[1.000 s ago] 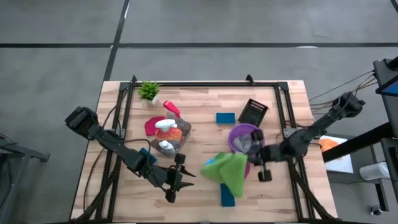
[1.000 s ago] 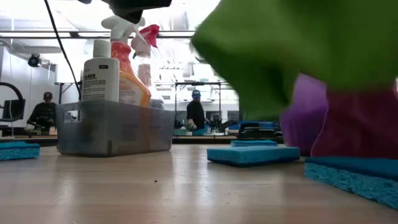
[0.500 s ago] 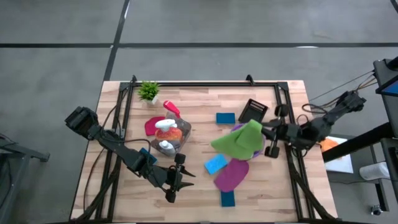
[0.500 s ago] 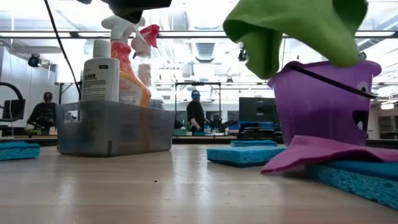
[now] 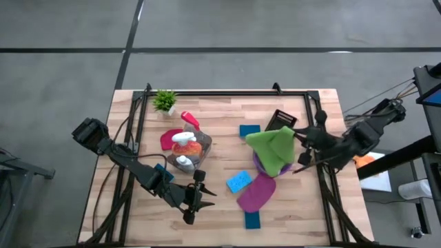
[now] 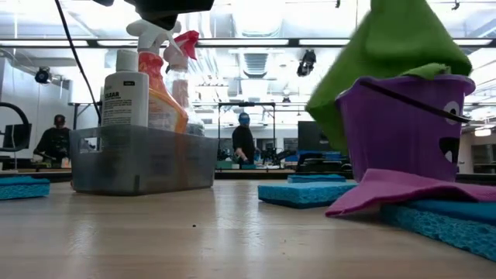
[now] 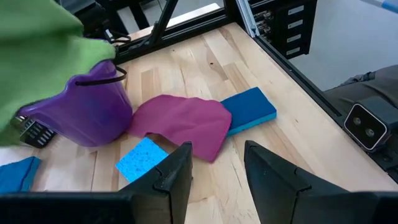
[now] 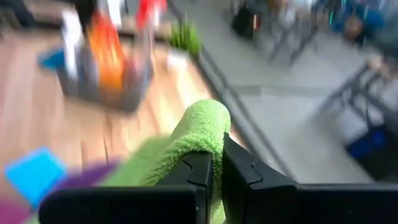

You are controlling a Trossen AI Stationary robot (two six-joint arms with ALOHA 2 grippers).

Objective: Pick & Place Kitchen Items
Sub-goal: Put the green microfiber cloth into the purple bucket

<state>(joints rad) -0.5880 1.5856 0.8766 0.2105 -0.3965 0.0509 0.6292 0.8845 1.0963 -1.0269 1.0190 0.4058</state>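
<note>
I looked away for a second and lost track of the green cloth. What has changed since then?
The right gripper, still shut on the green cloth, carried it from the table's front up over the purple bucket, uncovering the magenta cloth and a blue sponge. The left gripper and bottle bin stayed put.

Fuzzy green cloth point(image 5: 273, 146), glossy purple plastic bucket point(image 6: 399, 128), matt wooden table point(image 5: 220, 114)

A grey floor point(image 5: 275, 27) crossed by dark seams surrounds the wooden table point(image 5: 220, 110), while bright ceiling lights point(image 6: 256, 43), desks and two distant people point(image 6: 243, 143) fill the room behind.
</note>
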